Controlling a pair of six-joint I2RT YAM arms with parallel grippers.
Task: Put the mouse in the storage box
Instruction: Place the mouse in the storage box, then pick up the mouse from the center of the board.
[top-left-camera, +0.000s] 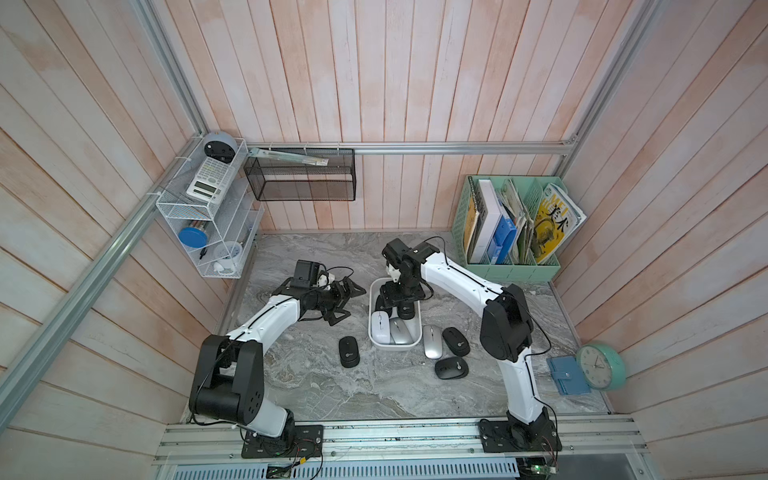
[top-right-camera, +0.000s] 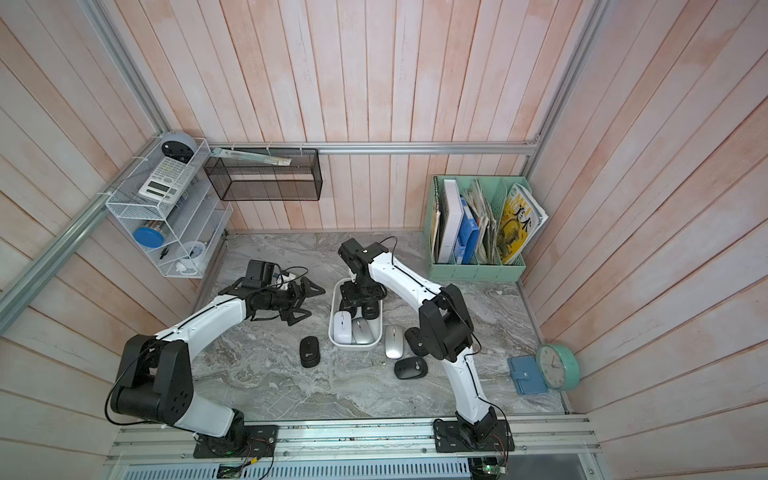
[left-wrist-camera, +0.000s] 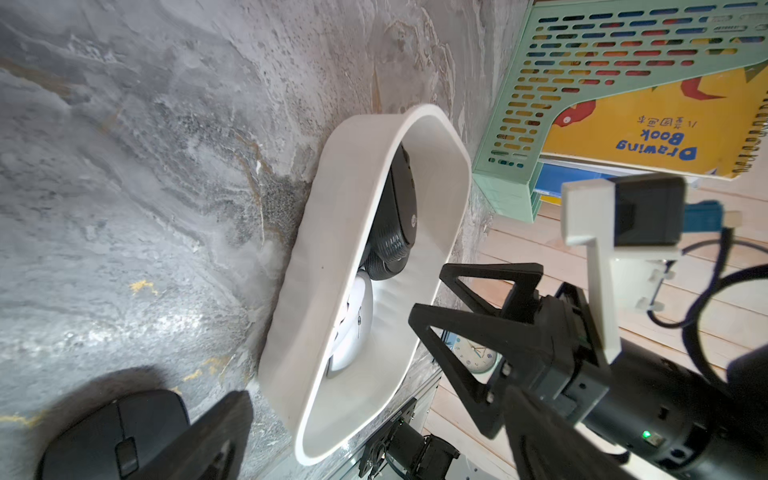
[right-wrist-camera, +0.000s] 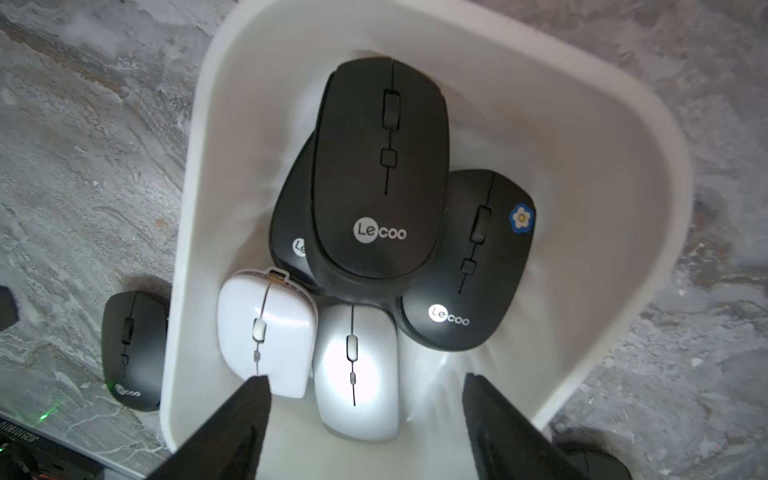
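Right wrist view is the money shot here: we're looking down into the box (right-wrist-camera: 178, 291), and the right gripper (right-wrist-camera: 365, 379) has its fingers (right-wrist-camera: 241, 419) spread apart over it with nothing pinched between them, so it's loose and holding nothing. The top black mouse (right-wrist-camera: 382, 174) lies in the far half of the box, stacked on a lower black mouse (right-wrist-camera: 291, 232). A flower-sticker mouse (right-wrist-camera: 469, 266) sits to their right, and the white mouse (right-wrist-camera: 266, 328) and silver mouse (right-wrist-camera: 353, 365) are side by side at the near end. In both top views we don't get that pile. The right arm (top-left-camera: 457, 276) and its gripper cover the far half, and only the white and silver ones show clearly. What the top views do give us is the mice out on the table (top-left-camera: 332, 395): a loose silver mouse (top-left-camera: 432, 341) just right of the box, two right-side black mice (top-left-camera: 456, 341) (top-left-camera: 451, 368) beyond it, and a left black mouse (top-left-camera: 349, 352) just left of the near end. They also show the left gripper (top-left-camera: 350, 302) left of the box's far end, jaws wide apart and empty. The left wrist view gives us the box side-on, with a black mouse and the white one peeking over the wall. It also has the right gripper's parted fingers by the rim, the green file holder (left-wrist-camera: 623, 62) behind, and the left black mouse right by our left finger (left-wrist-camera: 216, 432).
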